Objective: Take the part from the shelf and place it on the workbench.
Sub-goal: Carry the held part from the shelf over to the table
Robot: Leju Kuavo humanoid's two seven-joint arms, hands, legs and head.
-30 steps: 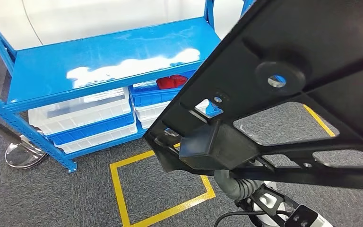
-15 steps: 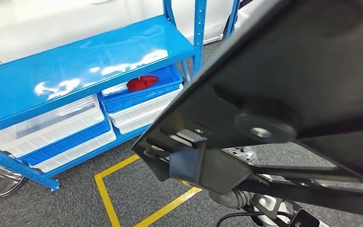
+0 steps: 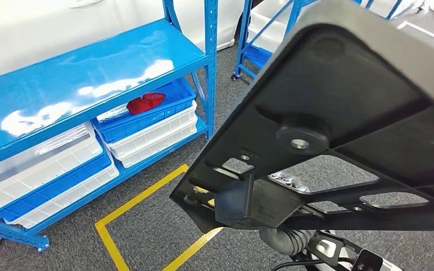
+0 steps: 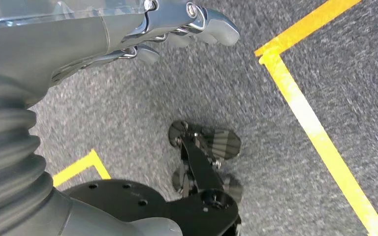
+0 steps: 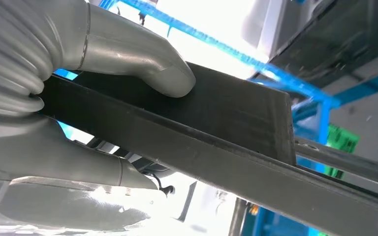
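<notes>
A large black moulded part, flat with ribs, cut-outs and a round boss, fills the right half of the head view, held up close to the camera. In the right wrist view my right hand grips an edge of the black part, the grey thumb pressed on one face and the fingers on the other. The part hides that hand in the head view. My left hand hangs over the grey carpet with its fingers apart and nothing in it.
A blue shelf rack stands at the left, with white and blue bins on its lower level and a red item in one blue bin. A yellow taped square marks the carpet. A second blue rack stands further back.
The whole view has swung to the right, so the blue shelf slides left in the picture and a second rack appears. The black part stays held in my right hand.
</notes>
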